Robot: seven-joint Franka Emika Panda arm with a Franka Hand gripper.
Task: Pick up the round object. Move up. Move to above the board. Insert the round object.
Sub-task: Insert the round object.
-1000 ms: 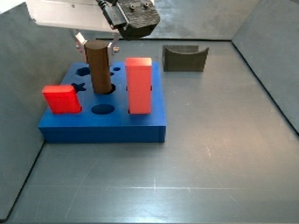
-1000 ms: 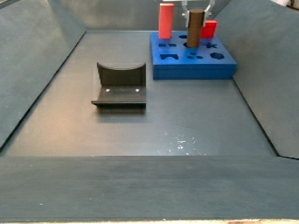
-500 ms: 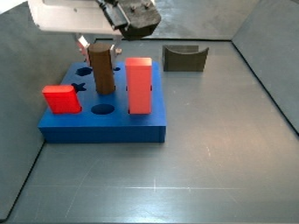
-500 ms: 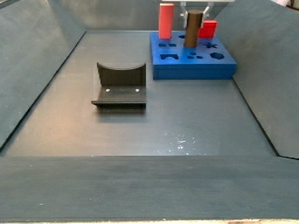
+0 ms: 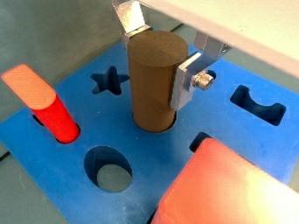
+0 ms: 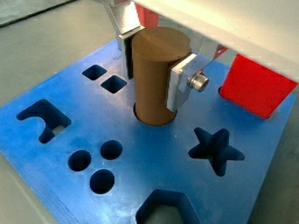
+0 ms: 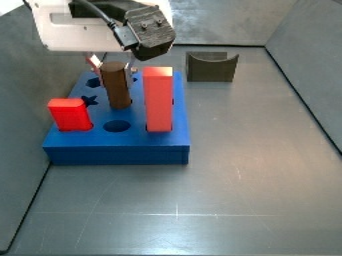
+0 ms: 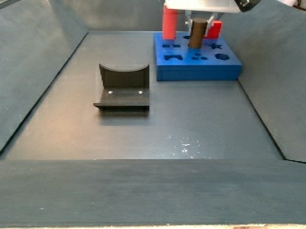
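The round object (image 5: pixel 152 87) is a slim brown peg standing upright with its lower end in a round hole of the blue board (image 5: pixel 152 153). It shows in both wrist views (image 6: pixel 156 79) and both side views (image 7: pixel 116 90) (image 8: pixel 194 38). My gripper (image 5: pixel 158 63) is shut on the peg's upper part, one silver finger on each side (image 6: pixel 152 72). In the side views the gripper (image 7: pixel 114 62) (image 8: pixel 195 20) hangs right over the board (image 7: pixel 120 150) (image 8: pixel 198 70). The star-shaped hole (image 6: pixel 214 149) is empty.
A tall red block (image 7: pixel 160 98) stands in the board right beside the peg, close to my fingers. A short red block (image 7: pixel 70 113) stands at the board's other side. The dark fixture (image 7: pixel 210 66) (image 8: pixel 122 87) stands on the floor away from the board. Grey walls surround the floor.
My gripper has moved down with the peg. The peg now sits lower, with its lower end inside the round hole.
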